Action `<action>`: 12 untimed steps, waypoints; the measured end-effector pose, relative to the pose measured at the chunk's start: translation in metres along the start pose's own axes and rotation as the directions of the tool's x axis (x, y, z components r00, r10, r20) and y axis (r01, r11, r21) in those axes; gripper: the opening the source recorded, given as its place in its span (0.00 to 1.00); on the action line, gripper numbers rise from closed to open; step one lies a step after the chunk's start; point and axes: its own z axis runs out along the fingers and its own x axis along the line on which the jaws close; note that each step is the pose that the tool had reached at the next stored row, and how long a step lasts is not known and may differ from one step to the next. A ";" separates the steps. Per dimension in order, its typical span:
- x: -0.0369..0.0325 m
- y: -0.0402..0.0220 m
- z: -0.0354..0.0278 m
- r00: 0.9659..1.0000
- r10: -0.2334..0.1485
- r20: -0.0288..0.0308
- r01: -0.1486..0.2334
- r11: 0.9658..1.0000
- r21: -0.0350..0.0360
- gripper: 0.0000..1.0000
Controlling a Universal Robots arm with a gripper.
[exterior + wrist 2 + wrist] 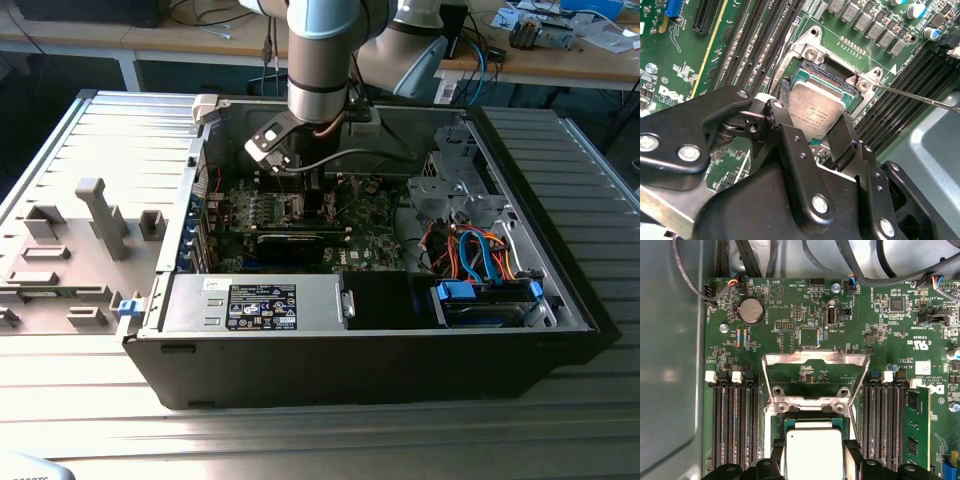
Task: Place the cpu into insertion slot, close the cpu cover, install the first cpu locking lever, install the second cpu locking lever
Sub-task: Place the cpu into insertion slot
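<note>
Cpu cover (815,358) raised beside cpu (815,112); memory slots (735,425) flank pincer (814,462).

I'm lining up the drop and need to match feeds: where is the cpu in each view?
Exterior view: hidden under the gripper, above the motherboard.
Second wrist view: the cpu sits in the gripper, over the socket.
First wrist view: the cpu, in the gripper, next to the raised cpu cover.
Shared landmark: the two-screw bracket beside the socket, in both wrist views.

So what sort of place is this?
Probably a robotics lab or workshop: an open computer case on a slatted metal table, a robot arm whose hand grips a cpu, cluttered workbenches behind.
</note>
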 end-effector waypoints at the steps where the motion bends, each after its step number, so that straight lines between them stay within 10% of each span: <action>1: 0.0001 -0.0002 0.0006 1.000 0.000 0.000 0.000 1.000 0.000 0.55; 12: 0.0016 -0.0008 0.0049 1.000 0.010 0.000 -0.010 1.000 0.000 0.55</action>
